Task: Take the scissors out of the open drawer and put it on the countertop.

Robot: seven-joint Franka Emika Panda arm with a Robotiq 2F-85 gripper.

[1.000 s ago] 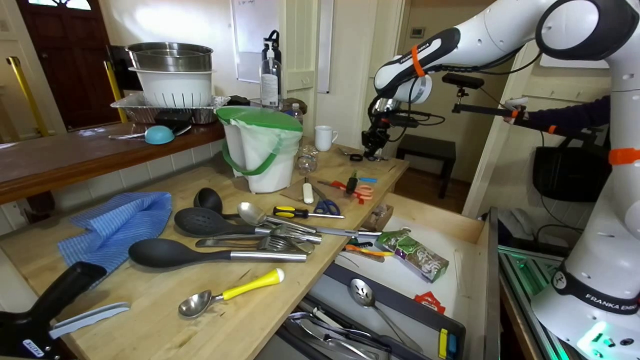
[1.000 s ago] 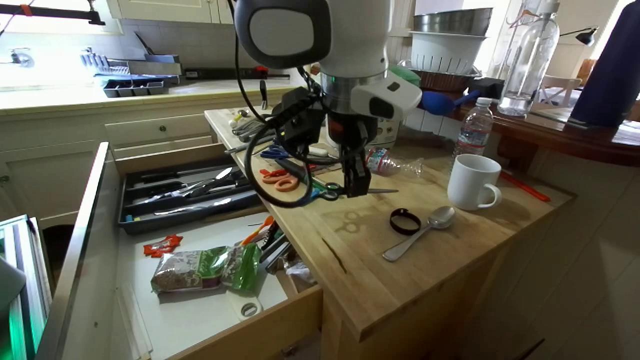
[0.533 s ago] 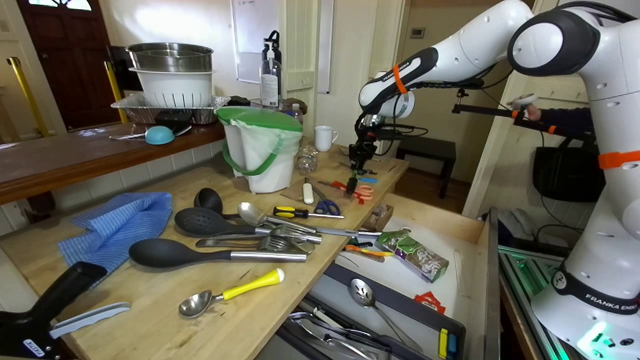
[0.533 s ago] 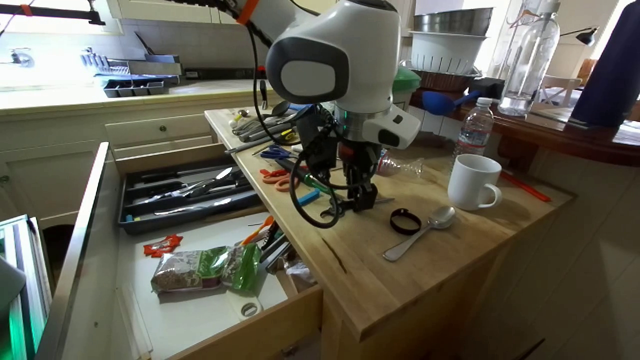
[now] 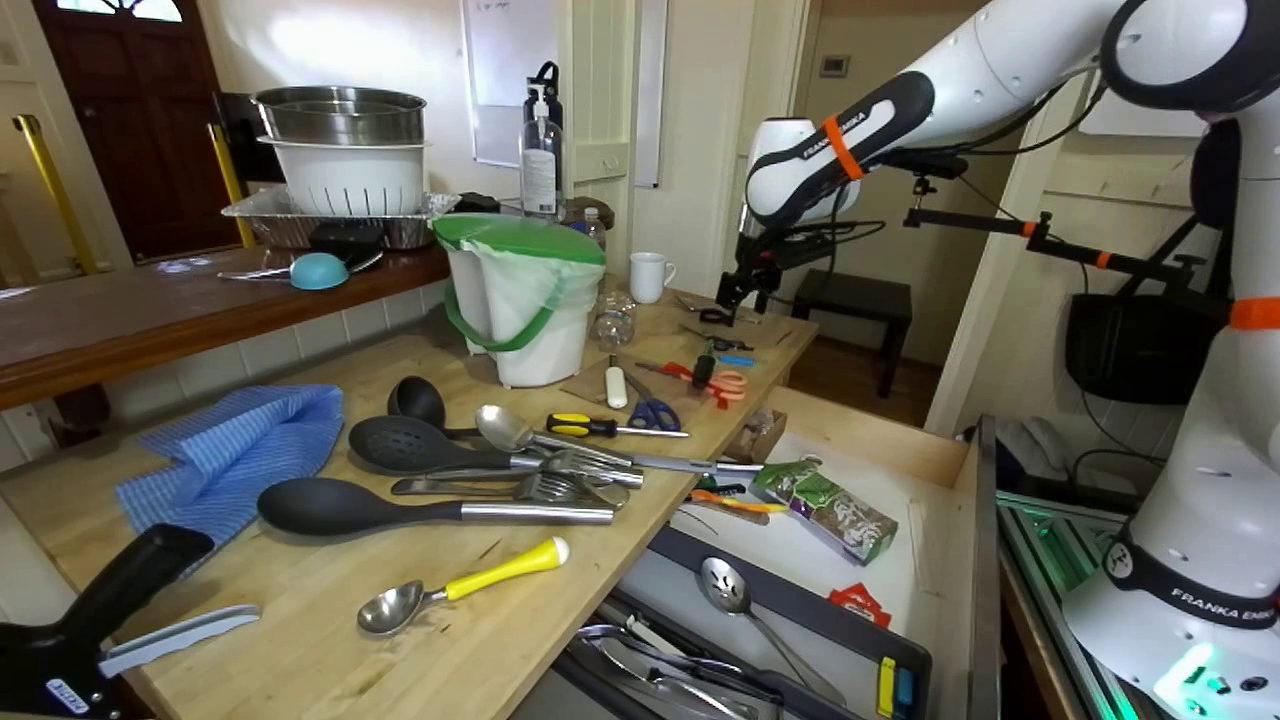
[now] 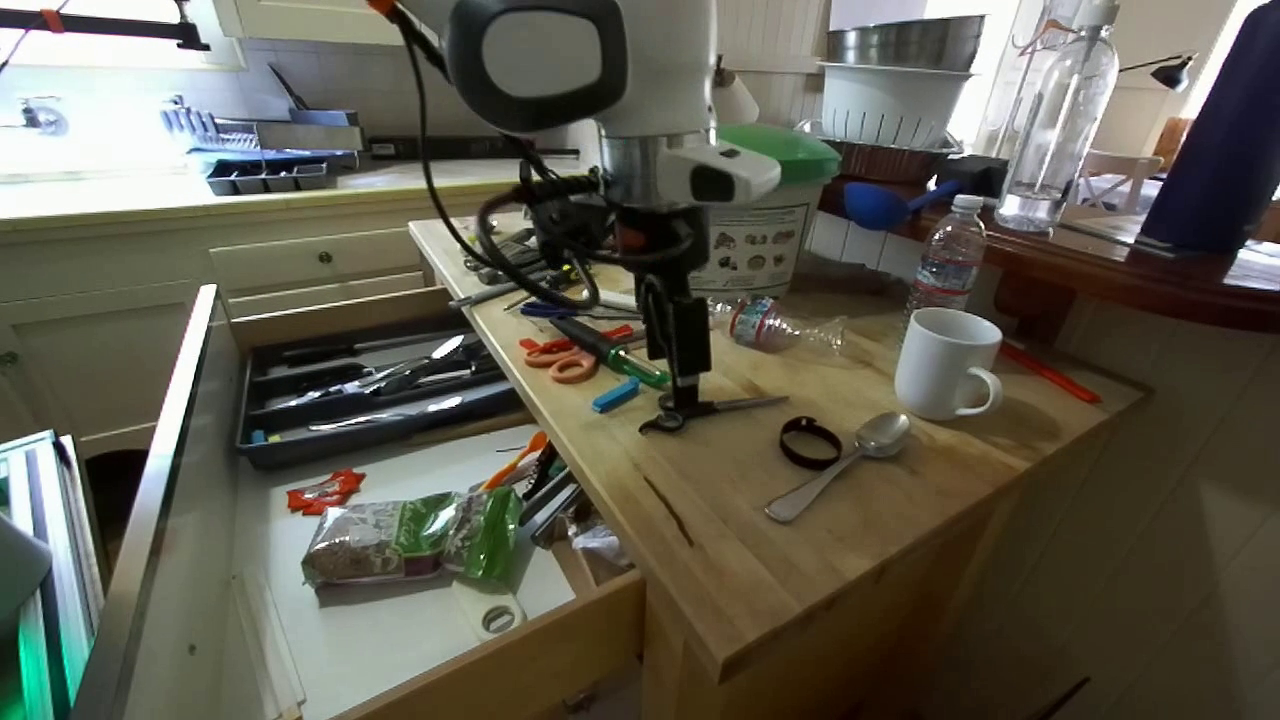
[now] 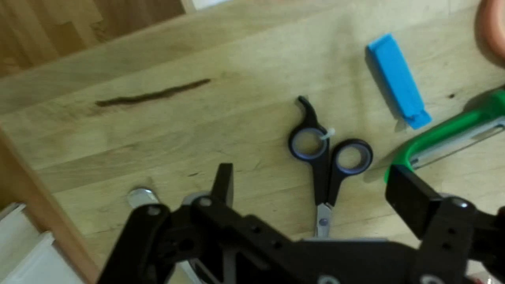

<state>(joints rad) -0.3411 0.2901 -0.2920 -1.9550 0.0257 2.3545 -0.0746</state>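
Note:
Black-handled scissors (image 7: 321, 181) lie flat on the pale wooden countertop (image 7: 236, 130). In both exterior views the scissors (image 6: 745, 404) rest near one end of the plank, between a blue clip and a black ring. My gripper (image 7: 309, 173) is above them with its jaws wide apart, one finger on each side, touching nothing that I can see. An exterior view shows the gripper (image 5: 745, 312) raised over the countertop (image 5: 320, 640). The wrist view hides most of the blades behind the gripper body. The drawer (image 6: 160, 480) stands open beside the countertop.
Near the scissors are a blue clip (image 7: 398, 81), a green-handled tool (image 7: 442, 134), orange-handled scissors (image 6: 572, 368), a spoon (image 6: 830, 480), a black ring (image 6: 808, 460) and a white mug (image 6: 940, 365). A green-lidded bucket (image 5: 540, 340) stands behind. The drawer holds a utensil tray (image 6: 262, 455) and packet (image 6: 370, 545).
A second ago my gripper held the scissors above the countertop. It came down with them, then opened and lifted away. The scissors now lie on the wood.

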